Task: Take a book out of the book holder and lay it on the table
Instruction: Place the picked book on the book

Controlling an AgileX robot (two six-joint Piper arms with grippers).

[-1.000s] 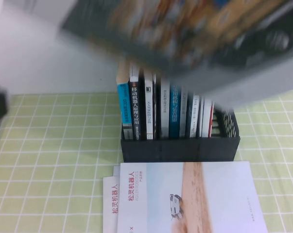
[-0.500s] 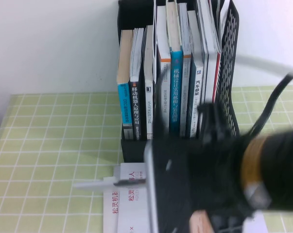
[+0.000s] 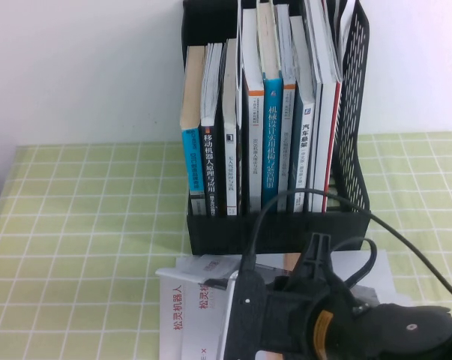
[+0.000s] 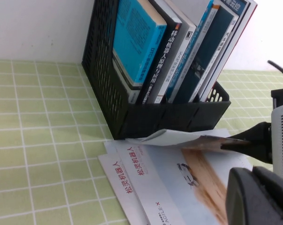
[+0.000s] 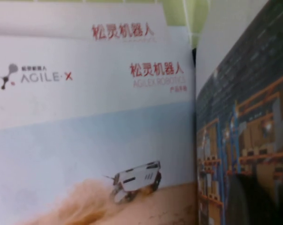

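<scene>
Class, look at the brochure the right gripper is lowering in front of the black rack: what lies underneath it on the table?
Under the held book, gripped by the right gripper, lie two brochures, the upper with a sand-stripe cover. The green checked table beneath them is covered. The left gripper is in view.

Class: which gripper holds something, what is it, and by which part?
The right gripper pinches the book by its edge, in front of the book holder; left gripper empty.

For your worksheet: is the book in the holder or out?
Out: right gripper pinches the book before the holder, over brochures; left gripper hangs aside.
</scene>
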